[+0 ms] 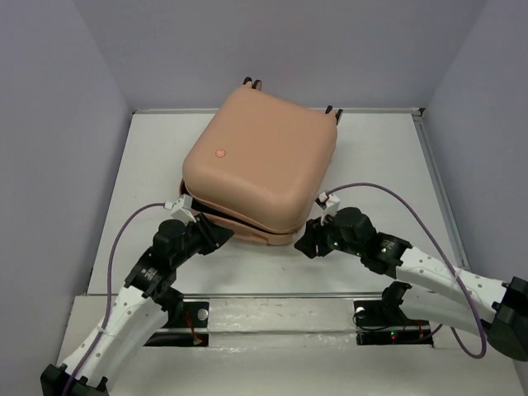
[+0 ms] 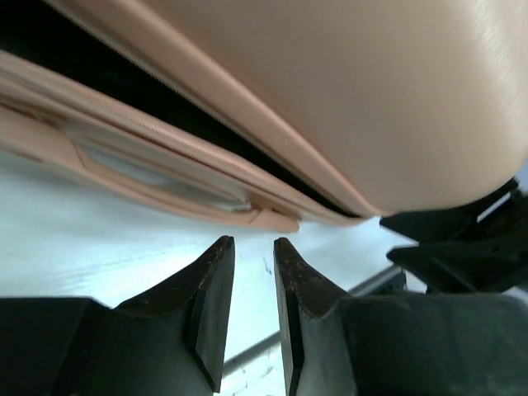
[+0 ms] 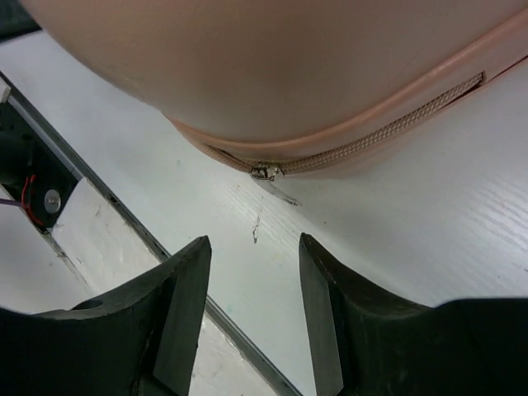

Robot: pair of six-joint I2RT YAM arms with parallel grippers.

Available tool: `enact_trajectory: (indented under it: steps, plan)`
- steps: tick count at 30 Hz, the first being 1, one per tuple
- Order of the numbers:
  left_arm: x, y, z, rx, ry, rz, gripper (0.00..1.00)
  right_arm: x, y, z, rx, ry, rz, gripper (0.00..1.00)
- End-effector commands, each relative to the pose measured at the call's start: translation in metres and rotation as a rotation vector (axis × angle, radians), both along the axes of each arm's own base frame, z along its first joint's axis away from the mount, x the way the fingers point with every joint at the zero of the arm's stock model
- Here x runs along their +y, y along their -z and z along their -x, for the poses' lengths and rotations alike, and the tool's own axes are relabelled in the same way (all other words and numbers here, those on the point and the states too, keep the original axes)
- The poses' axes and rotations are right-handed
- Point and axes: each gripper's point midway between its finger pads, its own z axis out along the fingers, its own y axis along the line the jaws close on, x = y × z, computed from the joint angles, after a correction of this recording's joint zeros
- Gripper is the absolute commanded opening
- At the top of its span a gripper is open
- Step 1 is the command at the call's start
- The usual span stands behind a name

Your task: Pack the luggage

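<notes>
Left jaws: open by a narrow slit, nothing between them. Right jaws: open wider, also empty. Neither pair touches the luggage [image 1: 260, 161].

Luggage sits on the bench [image 1: 388, 157], centre to far side, turned at an angle to the bench edges, with a broad shell face up. Round mark [image 1: 219, 153] on the upper shell near its left edge. Wheels [image 1: 252, 82] stick out on the far side. Lid is down but not sealed: there is a dark gap [image 1: 247, 223] along the near-left edge. Black lining [image 2: 74, 62] shows through it in the left wrist view. Recessed handle [image 2: 157, 173] is on the lower half just under that gap.

Zip pull [image 3: 264, 172] is at the near-right corner, low by the bench surface. Zip tape [image 3: 388, 132] runs from it toward the right of the right wrist view.

Left arm [image 1: 157, 260] is at the near-left corner. Left fingers [image 2: 210, 289] point at the seam, with bare bench between tips and shell. Right arm [image 1: 371, 243] is at the near-right corner. Right fingers [image 3: 186, 305] sit either side of the line to the zip pull and stop short of it, with bench visible between.

Purple cables [image 1: 115, 239] loop off each wrist. Metal rail [image 1: 272, 294] runs across the near bench edge. Grey walls [image 1: 49, 99] close the bench in on three sides.
</notes>
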Motion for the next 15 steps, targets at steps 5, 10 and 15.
enact_trajectory:
  steps: [5, 10, 15]
  plan:
    - [-0.05, 0.014, 0.014, 0.036, 0.079, 0.06, 0.36, 0.028, -0.039, -0.043, -0.162, 0.056, -0.077, 0.55]
    - [-0.059, 0.013, 0.004, 0.012, 0.049, 0.062, 0.36, 0.025, -0.033, -0.057, -0.168, 0.142, -0.053, 0.56]
    - [-0.065, 0.014, -0.01, 0.003, 0.028, 0.04, 0.36, 0.023, -0.027, -0.066, -0.169, 0.256, -0.028, 0.53]
